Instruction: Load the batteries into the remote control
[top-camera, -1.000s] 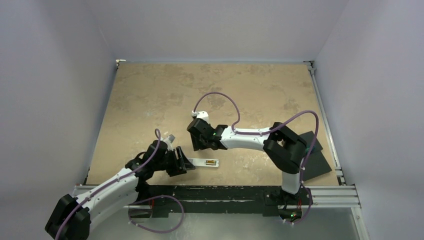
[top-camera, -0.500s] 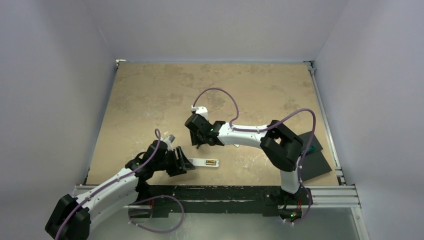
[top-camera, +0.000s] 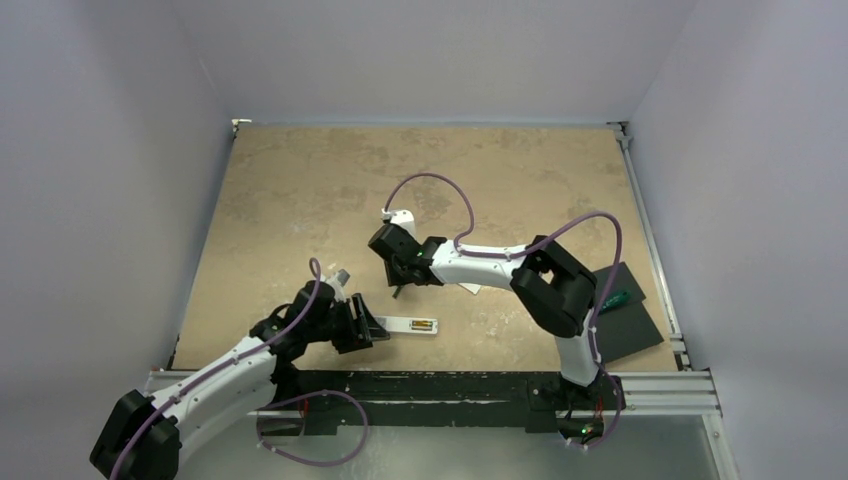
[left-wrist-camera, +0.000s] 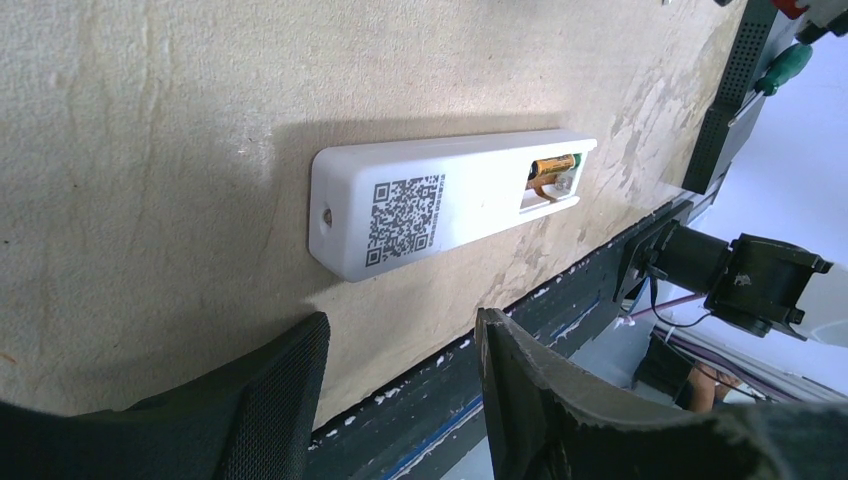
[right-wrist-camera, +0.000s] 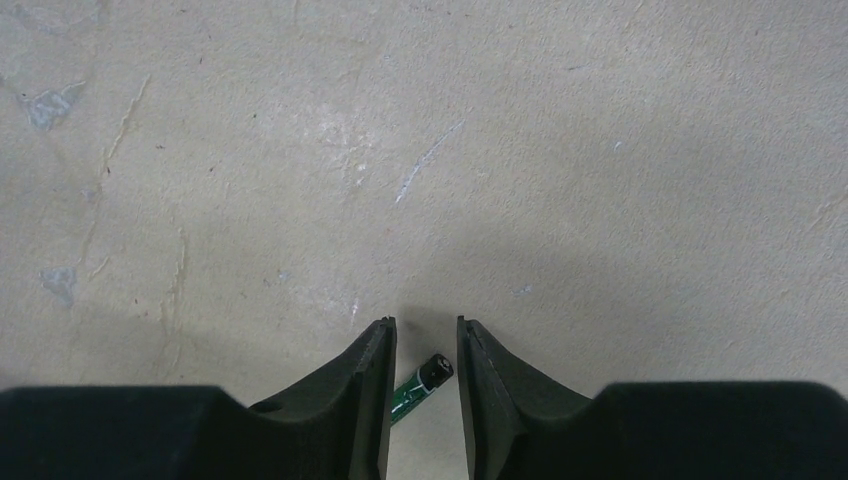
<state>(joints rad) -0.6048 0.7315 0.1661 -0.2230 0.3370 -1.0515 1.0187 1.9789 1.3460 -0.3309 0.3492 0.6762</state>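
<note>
Step in hand: pick-up of the second cell. One of the batteries, a slim gold-copper cylinder (left-wrist-camera: 552, 166), already sits in the recess at the far end of the remote control, a slim white plastic bar (left-wrist-camera: 440, 205). The bar lies back-up, with a printed square code showing, on the tan mottled tabletop (top-camera: 300, 200) close to the near edge. The slot beside the seated cell looks unfilled.

The other battery, a small dark cylinder with a green band (right-wrist-camera: 422, 383), lies flat on the tabletop, beyond the remote control towards the table's middle.

Right gripper (right-wrist-camera: 425, 330): set down over the dark battery, its black fingers (right-wrist-camera: 365, 385) standing one on each side of it with only a narrow gap between them. The cell lies slantwise across that gap. Whether the pads already bear on it cannot be told from these views; no lift is evident.

Left gripper (left-wrist-camera: 400, 335): fingers (left-wrist-camera: 290, 390) parted about halfway, nothing between them, holding nothing. They stand just off the remote control's plain end, not touching it.

Judgement on the next move: the right fingers need to pinch the cell squarely, which the slant may hinder, then carry it to the recess and lay it in line with the empty slot. The left gripper is placed to steady the bar.
</note>
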